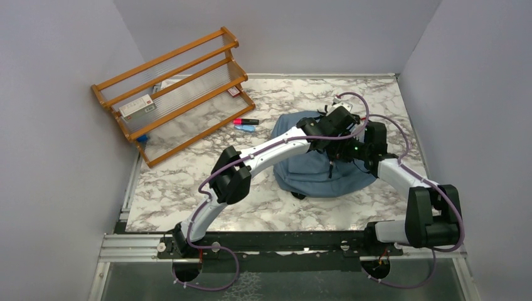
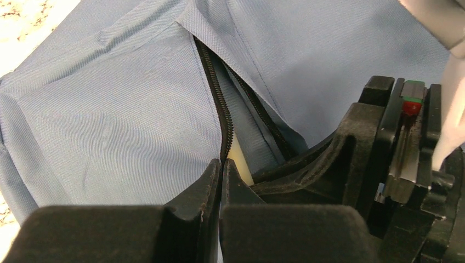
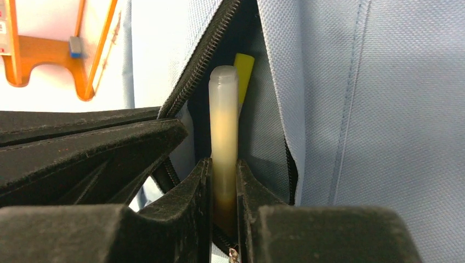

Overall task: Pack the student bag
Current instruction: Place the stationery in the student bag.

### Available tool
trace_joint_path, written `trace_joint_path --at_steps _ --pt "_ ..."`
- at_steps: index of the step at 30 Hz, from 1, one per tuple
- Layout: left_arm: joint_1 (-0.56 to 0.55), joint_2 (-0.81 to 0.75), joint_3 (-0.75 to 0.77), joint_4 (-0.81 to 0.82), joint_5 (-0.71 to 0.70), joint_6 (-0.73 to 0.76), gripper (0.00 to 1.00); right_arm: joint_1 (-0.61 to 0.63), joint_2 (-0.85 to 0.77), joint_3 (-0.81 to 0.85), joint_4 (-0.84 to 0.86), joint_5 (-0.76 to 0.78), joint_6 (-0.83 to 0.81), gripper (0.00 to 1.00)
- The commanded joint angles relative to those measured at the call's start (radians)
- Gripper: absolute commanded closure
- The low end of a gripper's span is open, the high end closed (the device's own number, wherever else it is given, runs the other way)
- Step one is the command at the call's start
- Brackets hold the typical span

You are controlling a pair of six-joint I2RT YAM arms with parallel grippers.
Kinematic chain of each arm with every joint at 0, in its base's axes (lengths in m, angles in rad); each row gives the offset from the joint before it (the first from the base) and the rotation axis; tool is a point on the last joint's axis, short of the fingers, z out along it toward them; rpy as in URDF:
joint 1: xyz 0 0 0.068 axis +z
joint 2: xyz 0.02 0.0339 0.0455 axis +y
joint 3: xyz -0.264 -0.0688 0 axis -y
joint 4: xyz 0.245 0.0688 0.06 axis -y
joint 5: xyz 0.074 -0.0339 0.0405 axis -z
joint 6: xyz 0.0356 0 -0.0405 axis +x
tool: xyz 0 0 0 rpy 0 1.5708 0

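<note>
The student bag (image 1: pixel 313 166), dusty-blue fabric, lies on the marble table right of centre. Its black zipper (image 2: pixel 216 93) is open. My left gripper (image 2: pixel 222 164) is shut on the zipper's edge and holds the opening apart. My right gripper (image 3: pixel 224 164) is opening around a pale cream marker (image 3: pixel 224 120) whose tip points into the opening. A yellow pen (image 3: pixel 243 68) lies inside the bag behind it. In the top view both grippers, left (image 1: pixel 332 133) and right (image 1: pixel 352 149), meet over the bag's upper right part.
A wooden tiered rack (image 1: pixel 175 94) stands at the back left and holds a white box with a red label (image 1: pixel 136 106). A red-and-black marker (image 1: pixel 246 121) and a blue pen (image 1: pixel 246 128) lie between rack and bag. Grey walls enclose the table.
</note>
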Motion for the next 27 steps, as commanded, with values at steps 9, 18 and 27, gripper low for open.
trace_joint_path --at_steps 9,18,27 --pt "-0.003 -0.053 -0.008 0.017 0.008 -0.005 1.0 0.001 -0.081 0.039 -0.057 0.024 -0.034 0.58" --pt "-0.003 -0.057 -0.017 0.017 0.007 -0.005 1.0 0.001 -0.263 0.031 -0.223 0.225 -0.003 0.59" --pt "0.003 -0.053 -0.003 0.04 0.058 0.001 1.0 0.001 -0.562 0.003 -0.453 0.458 0.055 0.6"
